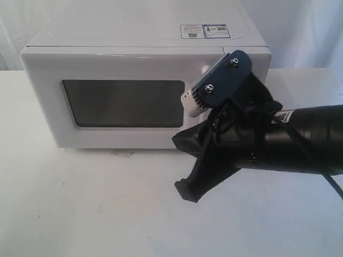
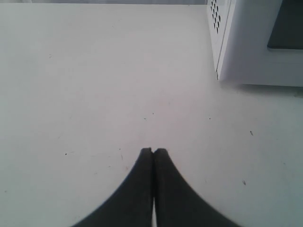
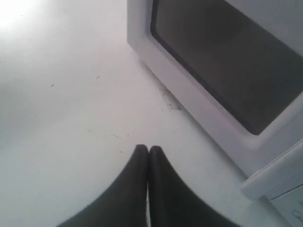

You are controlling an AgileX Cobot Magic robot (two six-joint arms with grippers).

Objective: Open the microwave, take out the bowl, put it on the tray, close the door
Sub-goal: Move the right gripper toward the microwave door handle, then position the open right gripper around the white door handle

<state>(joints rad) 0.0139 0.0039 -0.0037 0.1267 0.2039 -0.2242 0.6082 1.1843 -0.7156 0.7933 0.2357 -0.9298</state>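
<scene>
The white microwave (image 1: 134,59) stands at the back of the table with its door (image 1: 48,101) closed and its dark window facing me. My right gripper (image 1: 185,191) hangs shut and empty in front of the microwave's right end, covering the control panel and the handle. In the right wrist view the right gripper (image 3: 148,149) is over bare table, with the door's window (image 3: 222,61) just beyond. My left gripper (image 2: 153,151) is shut on nothing above the table, short of the microwave's vented side (image 2: 217,19). The bowl is hidden. No tray is in view.
The white table (image 1: 80,203) stretches in front of the microwave, with a small stain (image 1: 122,154) by the microwave's base. A pale curtain (image 1: 300,27) hangs behind. The right arm's black body (image 1: 300,139) reaches in from the right edge.
</scene>
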